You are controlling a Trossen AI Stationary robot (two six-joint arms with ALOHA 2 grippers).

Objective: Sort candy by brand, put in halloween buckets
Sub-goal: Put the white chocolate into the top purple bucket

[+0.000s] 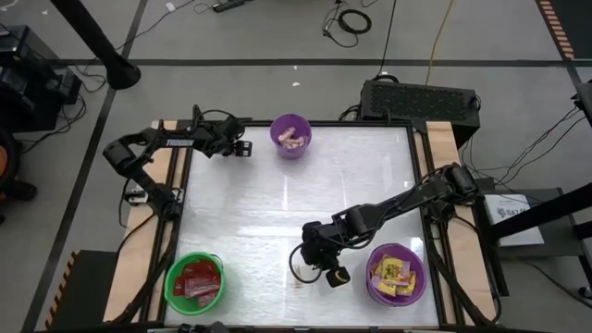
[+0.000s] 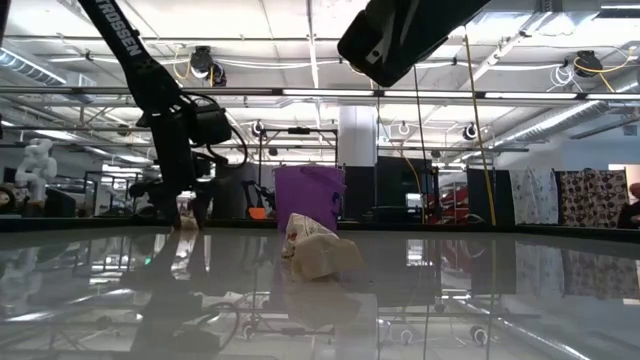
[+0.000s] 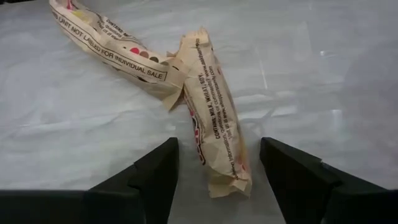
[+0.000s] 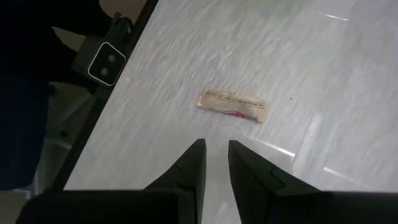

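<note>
Desk, three buckets. Far purple bucket: pale tan pieces. Near green bucket: red packets. Near purple bucket: yellow packets. Left hand, at the far left beside the far bucket: wide open, fingers either side of a tan piece lying on the desk, gripping nothing; a second tan piece touches the first. Right hand, raised between the near buckets: fingers narrowly parted, empty; another tan piece lies ahead of it.
</note>
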